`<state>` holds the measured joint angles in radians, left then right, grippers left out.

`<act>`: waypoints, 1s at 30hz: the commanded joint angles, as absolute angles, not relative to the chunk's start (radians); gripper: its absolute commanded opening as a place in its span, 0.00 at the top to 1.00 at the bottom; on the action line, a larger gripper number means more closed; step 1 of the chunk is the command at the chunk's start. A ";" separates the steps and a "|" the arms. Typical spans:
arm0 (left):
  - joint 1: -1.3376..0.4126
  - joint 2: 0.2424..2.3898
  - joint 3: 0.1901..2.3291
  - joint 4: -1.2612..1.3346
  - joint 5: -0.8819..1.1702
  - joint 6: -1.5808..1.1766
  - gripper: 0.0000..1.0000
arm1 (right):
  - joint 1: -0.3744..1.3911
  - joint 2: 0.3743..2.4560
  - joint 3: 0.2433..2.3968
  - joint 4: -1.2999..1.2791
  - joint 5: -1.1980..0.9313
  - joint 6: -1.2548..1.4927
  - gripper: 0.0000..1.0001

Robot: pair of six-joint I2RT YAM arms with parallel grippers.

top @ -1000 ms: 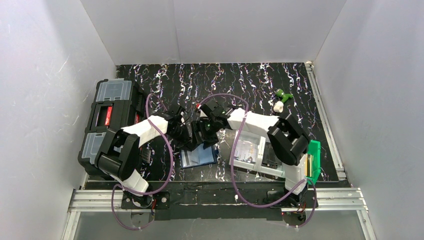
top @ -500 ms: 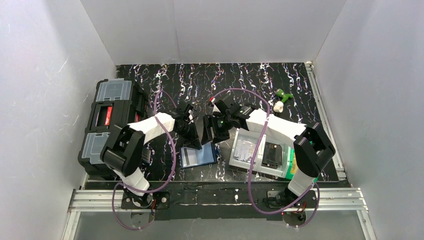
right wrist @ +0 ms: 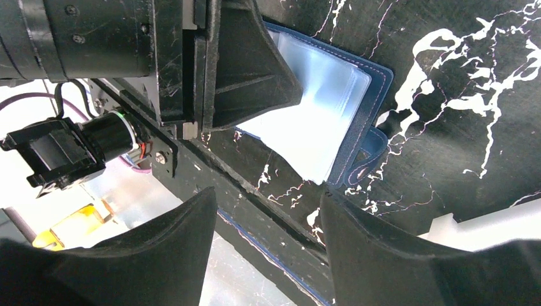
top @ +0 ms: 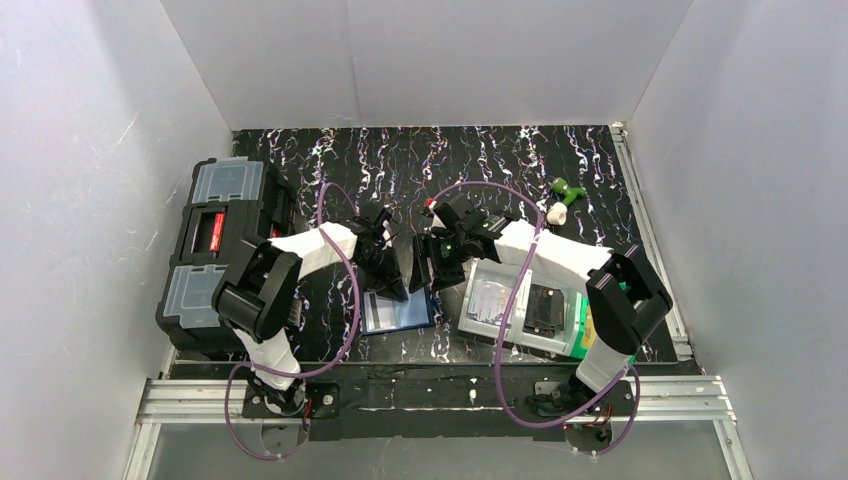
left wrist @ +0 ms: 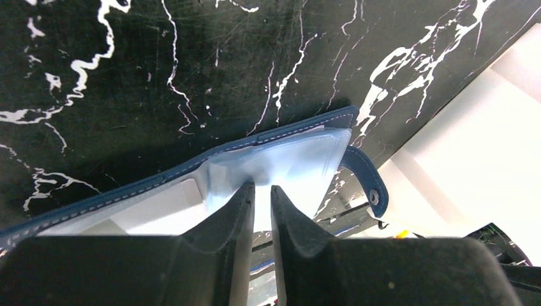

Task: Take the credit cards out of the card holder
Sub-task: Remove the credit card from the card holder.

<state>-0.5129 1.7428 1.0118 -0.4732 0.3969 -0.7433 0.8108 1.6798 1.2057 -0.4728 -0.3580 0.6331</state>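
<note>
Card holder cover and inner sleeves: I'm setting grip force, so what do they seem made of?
The card holder cover looks like navy leather or faux leather, matte, with pale stitching along its edge. Its sleeves look like thin clear plastic, pale blue, glossy and translucent.

Your left arm [top: 305, 248] and right arm [top: 555, 255] both wear white shells over the links, with chunky black housings at the joints. A purple cable [top: 347, 300] trails along each of them from its base at the bottom of the frame. Your left end effector [left wrist: 261, 189] has matte black, wedge-shaped fingers with fine scuffs. Your right end effector [right wrist: 268, 199] has fingers in the same black, with broad rounded shoulders. Small screws [right wrist: 75, 38] dot the left one's black body, at the upper left of the right wrist view.
</note>
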 commanded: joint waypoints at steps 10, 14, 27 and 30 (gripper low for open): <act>-0.513 1.610 1.077 -0.591 0.302 -0.699 0.81 | 0.807 1.688 1.240 -0.466 -0.393 0.643 0.33; -0.505 1.596 1.075 -0.606 0.295 -0.693 0.80 | 0.807 1.700 1.254 -0.464 -0.409 0.651 0.33; -0.397 1.464 0.969 -0.645 0.274 -0.668 0.79 | 0.842 1.801 1.347 -0.470 -0.469 0.673 0.39; -0.383 1.448 0.923 -0.637 0.284 -0.664 0.79 | 0.860 1.857 1.384 -0.465 -0.499 0.686 0.41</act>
<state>-0.3968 1.4881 0.9784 -0.6035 0.2858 -0.6861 0.8322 1.8019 1.3137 -0.4713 -0.4403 0.6686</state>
